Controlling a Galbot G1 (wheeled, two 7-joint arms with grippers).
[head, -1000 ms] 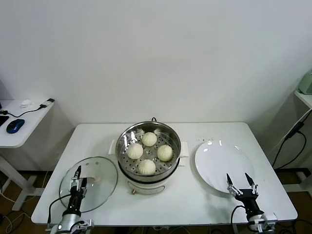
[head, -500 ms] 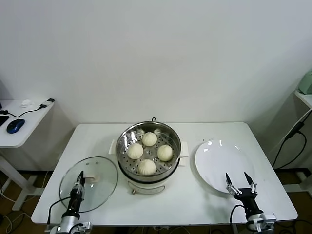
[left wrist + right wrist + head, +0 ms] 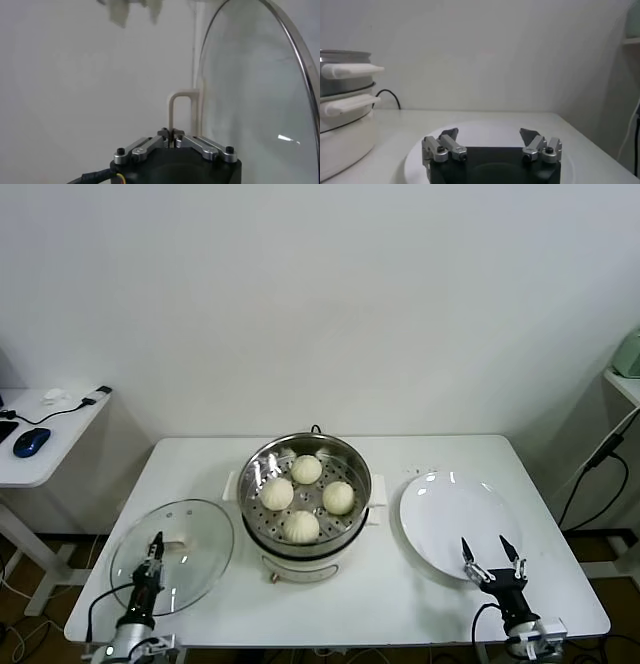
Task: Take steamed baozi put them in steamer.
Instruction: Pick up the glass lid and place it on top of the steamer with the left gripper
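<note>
While clamped on the glass lid (image 3: 172, 555) handle, left gripper (image 3: 151, 556) jaws; right gripper (image 3: 492, 559) jaws apart.

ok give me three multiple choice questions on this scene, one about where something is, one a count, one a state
1. Where does the glass lid lie?
A. on the steamer
B. on the table, on the robot's left of the steamer
C. on the white plate

2. How many steamed baozi sit in the steamer?
A. two
B. four
C. six

3. How does the right gripper stand?
A. open, holding nothing
B. shut on a bun
C. shut on the plate's rim

Answers:
1. B, the lid rests flat on the table beside the pot, with the left gripper shut over it.
2. B, four pale buns show on the perforated tray.
3. A, its fingers are spread apart at the near edge of the white plate with nothing between them.
</note>
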